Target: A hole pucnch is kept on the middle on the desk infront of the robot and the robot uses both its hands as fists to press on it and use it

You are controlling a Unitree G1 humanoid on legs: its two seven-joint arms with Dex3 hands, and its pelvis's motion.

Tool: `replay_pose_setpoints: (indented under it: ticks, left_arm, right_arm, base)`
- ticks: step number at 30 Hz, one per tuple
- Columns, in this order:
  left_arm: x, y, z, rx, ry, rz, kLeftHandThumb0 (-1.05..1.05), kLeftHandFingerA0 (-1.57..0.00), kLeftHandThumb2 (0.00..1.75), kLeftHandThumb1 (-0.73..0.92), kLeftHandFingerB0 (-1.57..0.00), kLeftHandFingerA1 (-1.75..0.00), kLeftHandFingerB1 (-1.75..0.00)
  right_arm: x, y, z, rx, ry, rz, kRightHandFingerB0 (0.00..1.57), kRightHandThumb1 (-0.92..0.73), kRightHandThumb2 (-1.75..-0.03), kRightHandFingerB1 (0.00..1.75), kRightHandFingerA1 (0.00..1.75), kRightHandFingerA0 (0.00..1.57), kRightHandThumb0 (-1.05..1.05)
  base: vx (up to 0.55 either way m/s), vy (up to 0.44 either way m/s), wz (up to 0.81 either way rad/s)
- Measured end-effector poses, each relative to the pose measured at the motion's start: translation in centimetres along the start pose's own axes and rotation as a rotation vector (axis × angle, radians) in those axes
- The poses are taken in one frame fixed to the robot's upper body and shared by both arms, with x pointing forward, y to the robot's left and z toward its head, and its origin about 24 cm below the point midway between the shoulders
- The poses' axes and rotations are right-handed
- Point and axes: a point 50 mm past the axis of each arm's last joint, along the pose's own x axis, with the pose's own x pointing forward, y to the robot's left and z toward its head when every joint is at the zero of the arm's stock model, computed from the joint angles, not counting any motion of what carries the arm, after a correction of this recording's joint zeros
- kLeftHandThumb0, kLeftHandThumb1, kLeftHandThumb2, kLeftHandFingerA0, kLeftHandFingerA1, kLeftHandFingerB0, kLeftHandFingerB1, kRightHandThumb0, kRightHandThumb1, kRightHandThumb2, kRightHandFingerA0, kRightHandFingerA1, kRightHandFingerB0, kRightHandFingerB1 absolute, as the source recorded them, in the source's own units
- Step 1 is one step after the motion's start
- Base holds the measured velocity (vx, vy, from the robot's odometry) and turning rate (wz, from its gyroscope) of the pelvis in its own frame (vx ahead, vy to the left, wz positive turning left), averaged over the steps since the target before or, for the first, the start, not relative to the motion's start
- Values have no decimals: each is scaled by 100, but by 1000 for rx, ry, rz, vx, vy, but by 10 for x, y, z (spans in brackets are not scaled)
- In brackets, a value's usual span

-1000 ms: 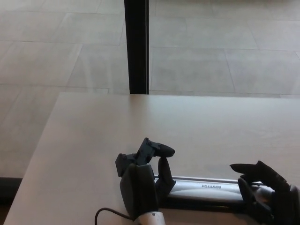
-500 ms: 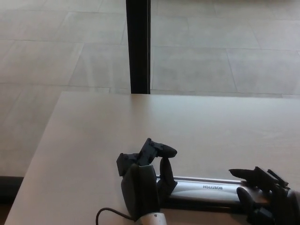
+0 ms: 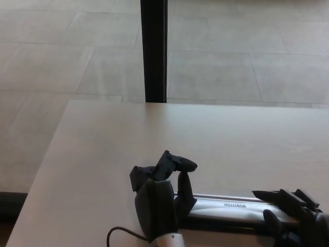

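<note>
Two hands: both of the robot's black hands show at the desk's near edge, one at each end of the punch.
Hole punch: long silver-and-black metal hole punch (image 3: 234, 207) with BOSTITCH printed on its lever, lying lengthwise along the near edge of the pale wooden desk (image 3: 205, 139), right of the desk's middle.
Left hand: black left hand (image 3: 163, 193) at the punch's left end, fingers (image 3: 181, 164) curled nearly closed with their tips close together, the lower finger touching the lever's end; not a tight fist.
Right hand: black right hand (image 3: 294, 218) at the near right corner, over the punch's right end, fingers spread apart, clasping nothing.
Cable: thin black cable (image 3: 123, 234) looping beside the left wrist.
Background: dark upright post (image 3: 153, 51) beyond the far edge, on a grey tiled floor (image 3: 61, 51).
</note>
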Motion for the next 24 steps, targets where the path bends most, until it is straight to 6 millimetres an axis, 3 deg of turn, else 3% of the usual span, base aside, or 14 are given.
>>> replay_pose_setpoints:
  ticks: [3, 4, 5, 7, 8, 9, 10, 11, 12, 13, 15, 16, 18, 24]
  left_arm:
    - [0, 0, 0, -3, -7, 1, -31, -90, 88, 74, -69, -175, -139]
    - [0, 0, 1, -5, -9, 1, -31, -90, 88, 74, -69, -175, -139]
    - [0, 0, 1, -6, -10, 1, -30, -87, 87, 76, -64, -175, -143]
    - [0, 0, 1, -6, -11, 2, -30, -86, 87, 76, -63, -175, -142]
    - [0, 0, 1, -6, -11, 3, -30, -86, 87, 76, -63, -175, -142]
    - [0, 0, 1, -7, -12, 3, -30, -86, 89, 75, -64, -175, -143]
    - [0, 0, 1, -9, -14, 5, -30, -86, 89, 75, -64, -175, -143]
    - [0, 0, 2, -11, -15, 6, -30, -85, 89, 76, -63, -175, -146]
    - [0, 0, 2, -13, -16, 7, -32, -84, 89, 76, -62, -175, -148]
    - [0, 1, 2, -18, -17, 8, -32, -84, 89, 76, -63, -175, -149]
    - [1, 2, 5, -40, -23, 10, -31, -82, 88, 77, -62, -175, -151]
    - [2, 3, 7, -51, -27, 11, -31, -78, 76, 84, -62, -175, -146]
    - [5, 6, 11, -79, -37, 9, -32, -81, 77, 83, -62, -175, -148]
    - [12, 11, 25, -158, -65, -3, -32, -81, 78, 80, -64, -175, -144]
  right_arm:
    - [0, 0, 0, -2, -1, 1, 67, -72, -61, 73, 107, 79, -36]
    - [0, 0, 0, -4, -2, -1, 67, -72, -61, 73, 107, 79, -36]
    - [0, 0, 0, -5, -2, -6, 80, -60, -60, 67, 139, 98, -25]
    - [0, 0, 1, -5, -4, -20, 79, -72, -67, 92, 169, 98, -20]
    - [1, 1, 1, -1, -1, -33, 79, -72, -67, 92, 169, 98, -20]
    - [1, 3, 2, 5, 4, -49, 73, -81, -70, 112, 175, 85, -26]
    - [2, 4, 3, 12, 13, -70, 73, -81, -70, 112, 175, 85, -26]
    - [2, 5, 3, 17, 21, -87, 74, -84, -64, 96, 175, 83, -26]
    - [3, 5, 4, 24, 31, -110, 51, -89, -66, 171, 175, 79, -33]
    - [4, 6, 5, 34, 39, -138, 54, -86, -71, 175, 175, 82, -32]
    - [10, 6, 10, 77, 60, -224, 57, -87, -78, 175, 175, 84, -32]
    - [11, 5, 13, 93, 64, -252, 58, -77, -84, 165, 175, 90, -28]
    - [15, 3, 19, 128, 64, -299, 67, -77, -85, 143, 175, 94, -27]
    - [33, -13, 36, 185, -15, -365, 67, -71, -94, 136, 175, 89, -22]
  base:
    - [0, 0, 0]
    - [0, 0, 0]
    - [0, 0, 0]
    - [0, 0, 0]
    - [0, 0, 0]
    - [0, 0, 0]
    - [0, 0, 0]
    - [0, 0, 0]
    - [0, 0, 0]
    - [0, 0, 0]
    - [0, 0, 0]
    - [0, 0, 0]
    - [0, 0, 0]
    - [0, 0, 0]
